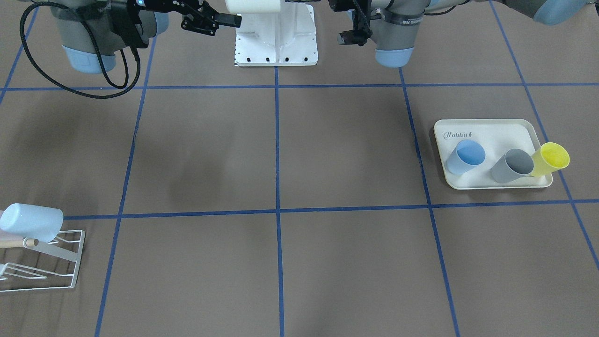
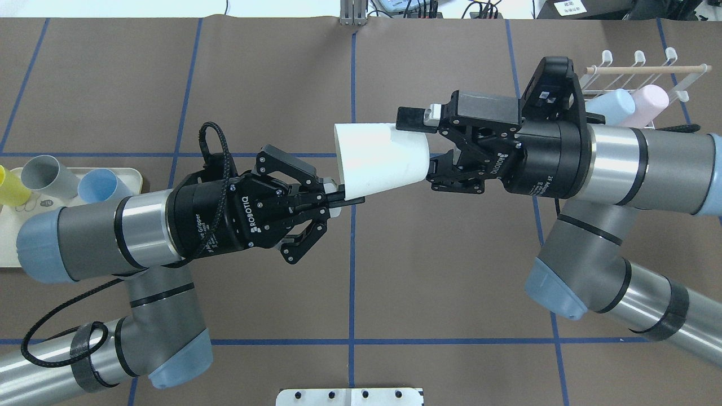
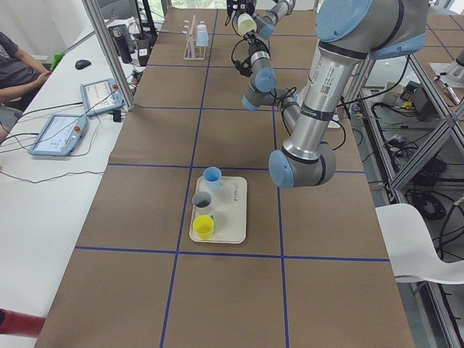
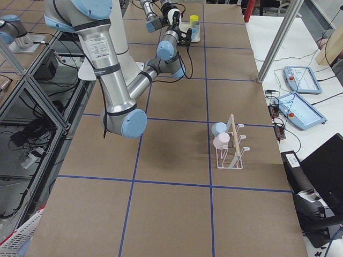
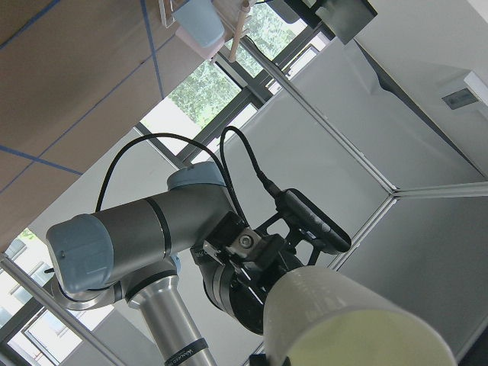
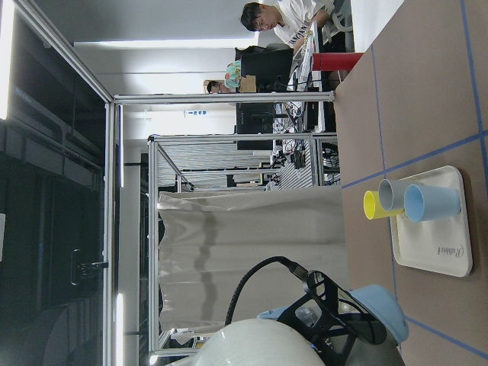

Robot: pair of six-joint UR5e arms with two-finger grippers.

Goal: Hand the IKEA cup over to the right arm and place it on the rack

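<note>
A white IKEA cup (image 2: 378, 158) hangs on its side in mid-air between both arms, high above the table. My left gripper (image 2: 341, 198) is shut on the rim at the cup's wide mouth. The right arm (image 2: 637, 163) reaches in from the other side. Its gripper (image 2: 420, 144) has one finger on each side of the narrow base and is still wide open. In the left wrist view the cup (image 5: 343, 320) fills the lower corner. The white wire rack (image 2: 643, 70) with its wooden rod stands at the far right and carries a light blue cup (image 2: 612, 107) and a pink cup (image 2: 648, 104).
A cream rabbit-print tray (image 1: 496, 131) on my left side holds a blue cup (image 1: 465, 157) and a grey cup (image 1: 512, 166). A yellow cup (image 1: 550, 159) leans at the tray's edge. Blue tape lines grid the brown table. A person sits at the side desk (image 3: 22, 65).
</note>
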